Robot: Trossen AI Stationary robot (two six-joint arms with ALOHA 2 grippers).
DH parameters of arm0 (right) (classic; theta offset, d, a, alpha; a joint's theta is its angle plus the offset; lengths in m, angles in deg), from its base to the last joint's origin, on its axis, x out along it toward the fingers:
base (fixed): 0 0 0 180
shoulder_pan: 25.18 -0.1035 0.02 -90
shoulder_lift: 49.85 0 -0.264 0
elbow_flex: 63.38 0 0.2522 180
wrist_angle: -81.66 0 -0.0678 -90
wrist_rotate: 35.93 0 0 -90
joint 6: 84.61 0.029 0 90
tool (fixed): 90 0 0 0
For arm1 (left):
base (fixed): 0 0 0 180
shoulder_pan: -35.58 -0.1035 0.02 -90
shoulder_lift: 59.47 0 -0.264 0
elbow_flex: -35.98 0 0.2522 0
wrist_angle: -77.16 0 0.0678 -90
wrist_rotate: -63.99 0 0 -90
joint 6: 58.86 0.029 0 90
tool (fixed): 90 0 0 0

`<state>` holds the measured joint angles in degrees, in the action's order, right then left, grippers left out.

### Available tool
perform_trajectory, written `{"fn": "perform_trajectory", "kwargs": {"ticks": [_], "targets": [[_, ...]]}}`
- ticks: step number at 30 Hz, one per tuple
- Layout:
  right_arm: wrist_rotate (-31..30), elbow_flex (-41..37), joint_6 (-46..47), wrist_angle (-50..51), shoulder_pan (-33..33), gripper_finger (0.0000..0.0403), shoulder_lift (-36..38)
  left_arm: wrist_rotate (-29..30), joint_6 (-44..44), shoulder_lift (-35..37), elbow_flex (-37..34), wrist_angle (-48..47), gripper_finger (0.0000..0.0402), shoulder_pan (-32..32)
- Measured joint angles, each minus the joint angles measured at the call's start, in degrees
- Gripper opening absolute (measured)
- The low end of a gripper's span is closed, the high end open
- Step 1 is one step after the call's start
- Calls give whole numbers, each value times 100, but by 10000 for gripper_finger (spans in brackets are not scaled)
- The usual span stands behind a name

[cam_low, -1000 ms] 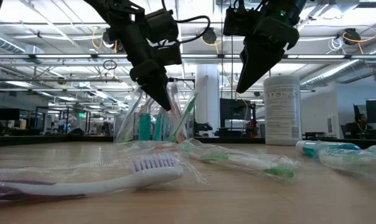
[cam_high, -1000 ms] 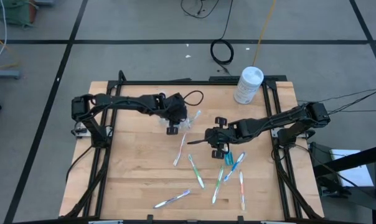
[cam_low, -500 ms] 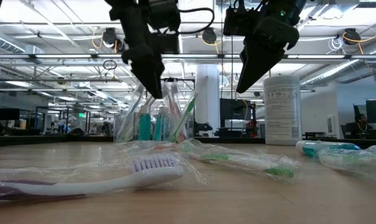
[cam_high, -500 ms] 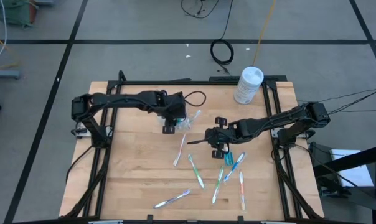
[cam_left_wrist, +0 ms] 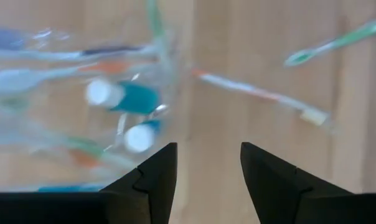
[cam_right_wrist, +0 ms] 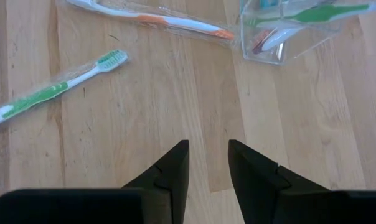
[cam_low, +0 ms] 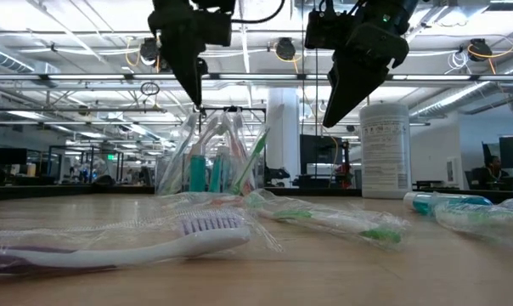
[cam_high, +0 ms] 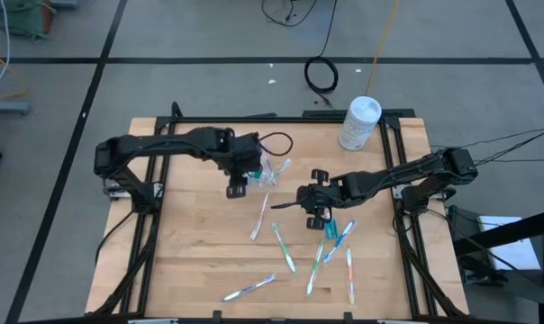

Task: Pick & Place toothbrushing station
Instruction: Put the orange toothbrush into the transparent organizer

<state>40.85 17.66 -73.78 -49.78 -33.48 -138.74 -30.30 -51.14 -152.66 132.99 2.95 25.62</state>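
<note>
The clear plastic cup [cam_high: 270,171] stands on its base on the wooden table, left of centre toward the far side. Toothbrushes and blue toothpaste tubes [cam_left_wrist: 122,99] stick up out of it and lean on its rim [cam_low: 210,157]. My left gripper [cam_high: 237,190] hangs open above the table just left of the cup [cam_left_wrist: 82,93], with nothing between its fingers [cam_left_wrist: 208,168]. My right gripper [cam_high: 319,216] hovers open over bare wood at the table's middle [cam_right_wrist: 208,155], right of the cup [cam_right_wrist: 287,28].
Several wrapped toothbrushes lie loose on the near half of the table, among them a white and orange one [cam_high: 260,216] and green ones [cam_high: 284,247] [cam_high: 315,265]. A tall white canister [cam_high: 360,122] stands at the far right edge. Bare wood lies at the near left.
My left gripper has risen from the cup's top and drawn toward the table's left edge, tipping to point more steeply down. The cup and what stands in it have stayed in place.
</note>
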Motion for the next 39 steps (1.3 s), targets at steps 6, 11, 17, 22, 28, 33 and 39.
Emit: {"fn": "perform_trajectory", "kwargs": {"ticks": [6,11,17,22,28,33,39], "targets": [[-2,2,-159,16,-4,102,0,-203,-864,292,-963,1464,182,550],[-2,2,-155,-2,-4,102,0,-171,-1423,281,-1879,2518,182,934],[-2,2,-153,-31,-4,102,0,-56,470,260,-2496,2540,182,1326],[-1,2,-153,-39,-7,102,0,441,2278,243,-2562,2706,182,1598],[-2,2,-151,-78,-7,102,0,1186,3731,243,-2560,3512,182,1765],[-2,2,-223,-78,-7,102,0,121,4895,243,-2560,3638,182,1711],[-2,2,-303,-78,-7,102,0,85,6280,243,-2560,3578,182,1705]]}}
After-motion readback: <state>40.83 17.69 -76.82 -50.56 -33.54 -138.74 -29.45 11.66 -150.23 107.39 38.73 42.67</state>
